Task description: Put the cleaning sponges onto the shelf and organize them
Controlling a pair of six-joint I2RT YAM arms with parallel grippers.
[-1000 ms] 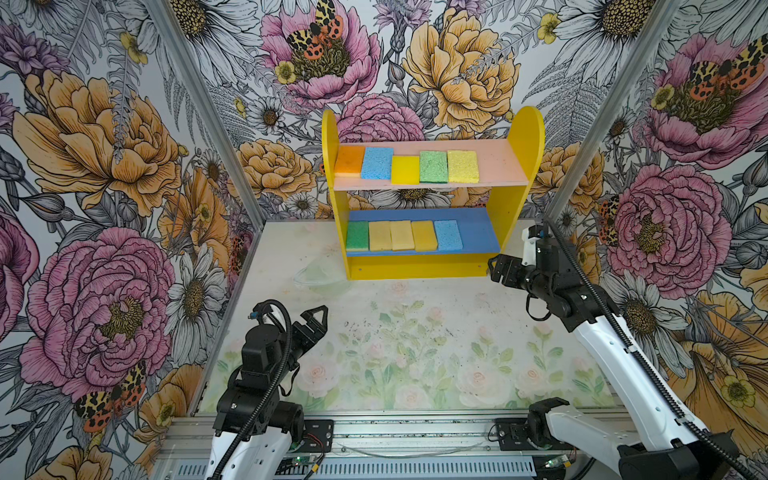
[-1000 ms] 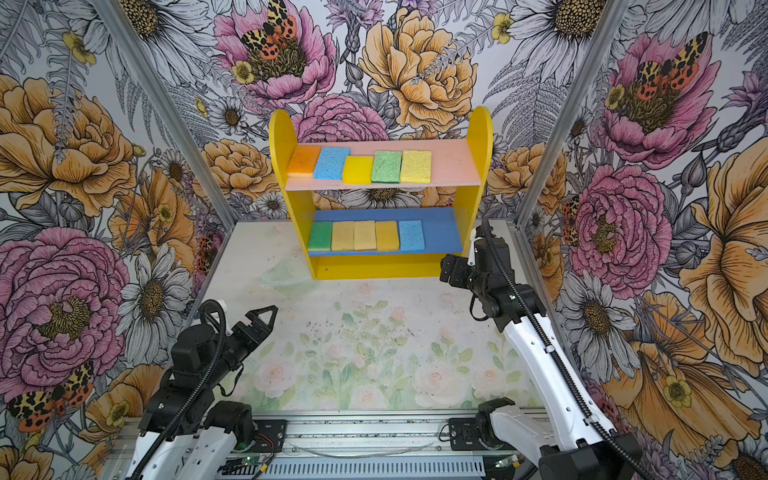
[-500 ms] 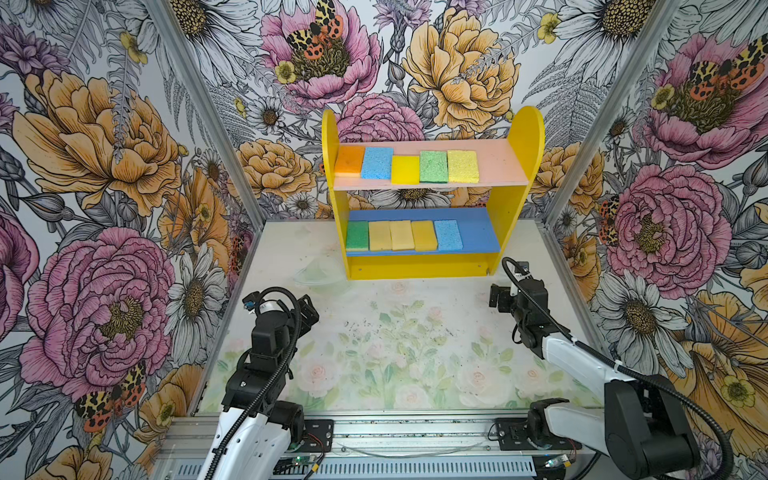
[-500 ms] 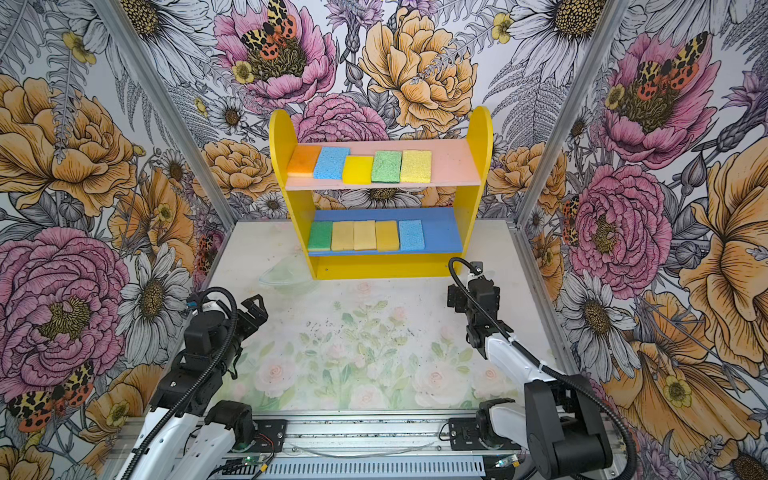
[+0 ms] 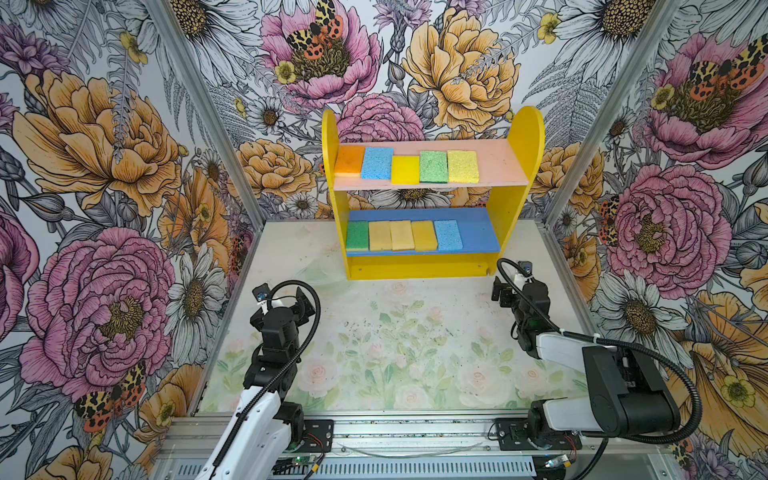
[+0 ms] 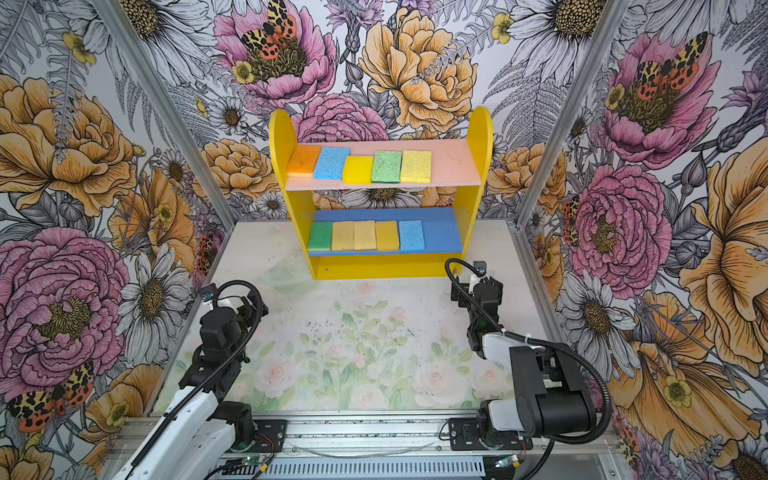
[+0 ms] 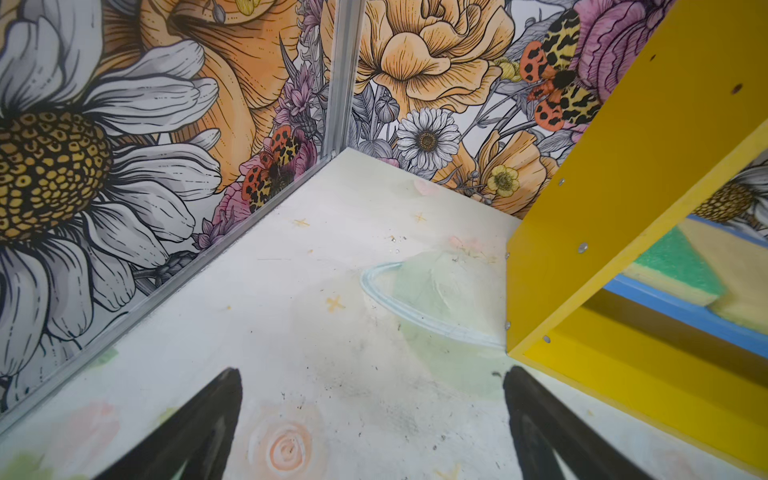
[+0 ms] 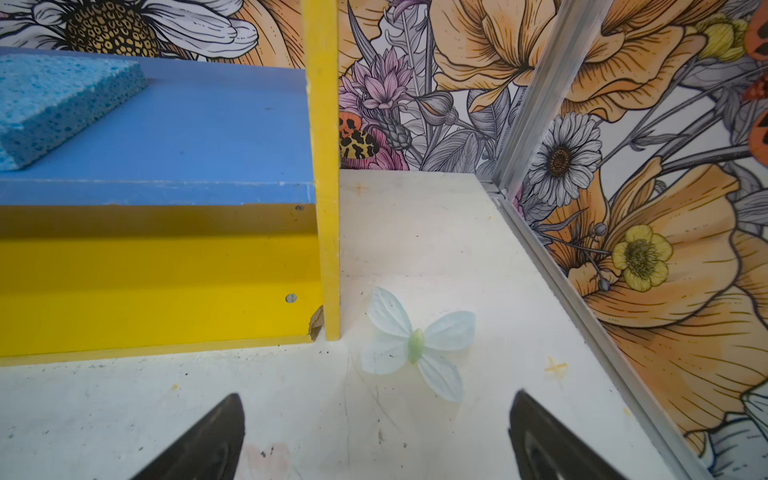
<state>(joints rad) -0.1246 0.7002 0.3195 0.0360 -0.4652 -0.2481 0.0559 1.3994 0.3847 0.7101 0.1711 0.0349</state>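
Cleaning sponges (image 5: 405, 169) — where are they sitting?
— Five are lying along the pink board (image 5: 498, 166), five on the blue board (image 5: 478, 232) of the shelf (image 5: 517, 199). I'm holding my left gripper (image 7: 372, 370) and right gripper (image 8: 376, 395) wide, empty, near its base.

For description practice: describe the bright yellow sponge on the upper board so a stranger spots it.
Find the yellow-sided shelf by the back wall, then its pink upper board. It is the middle sponge of five, between a blue sponge and a green sponge; it alone is plain bright yellow, set furthest forward.
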